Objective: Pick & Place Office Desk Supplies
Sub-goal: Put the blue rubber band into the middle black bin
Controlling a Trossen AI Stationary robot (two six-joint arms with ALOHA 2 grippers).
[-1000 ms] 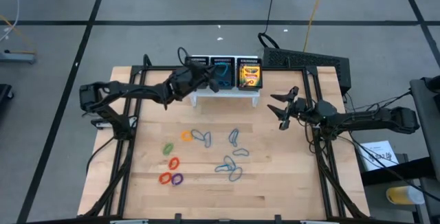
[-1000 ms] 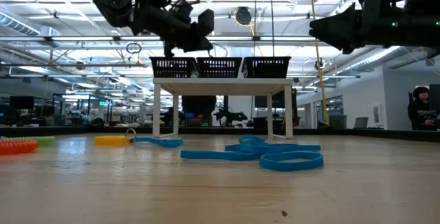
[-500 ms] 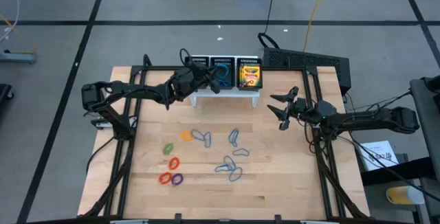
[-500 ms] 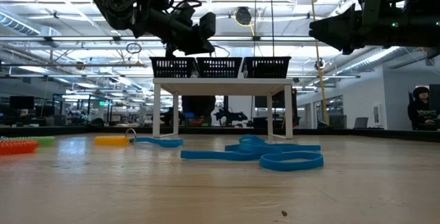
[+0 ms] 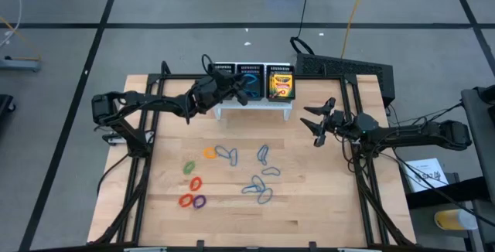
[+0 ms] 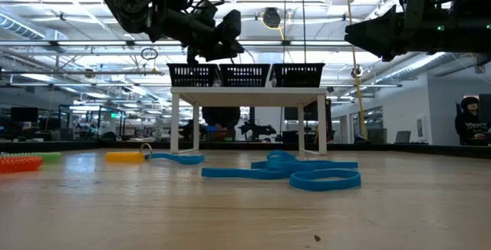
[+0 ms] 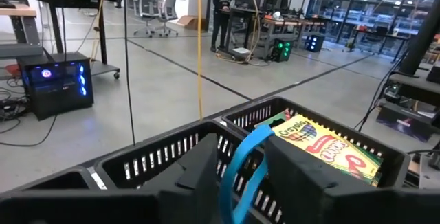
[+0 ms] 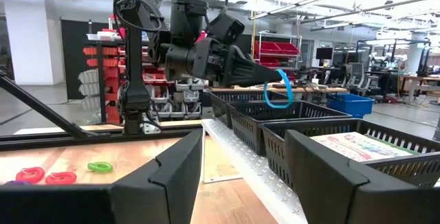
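Observation:
My left gripper [image 5: 242, 89] reaches level over the middle compartment of the black mesh organiser [image 5: 225, 69], which stands on a white riser at the far edge. A thin blue loop [image 7: 244, 165] sits between its fingers. A yellow-and-green crayon box [image 5: 281, 84] lies in the right compartment. Several blue loops [image 5: 259, 184] lie mid-table, with orange [image 5: 209, 152], green [image 5: 189, 166], red [image 5: 195, 182] and purple [image 5: 199, 201] loops to their left. My right gripper [image 5: 315, 125] hovers open at the right, with nothing between its fingers. My left gripper has the blue loop's upper part [image 7: 256, 140] between its two fingers. The fingers come level from the table's left side. The loop [image 8: 278, 90] hangs from the fingertips, clear of the baskets, above the organiser's middle compartment.
A black frame [image 5: 352, 70] stands at the far right corner behind the organiser. The near half of the wooden table [image 5: 309, 206] to the right of the loops is bare. A person stands in the room beyond the table [image 6: 469, 120].

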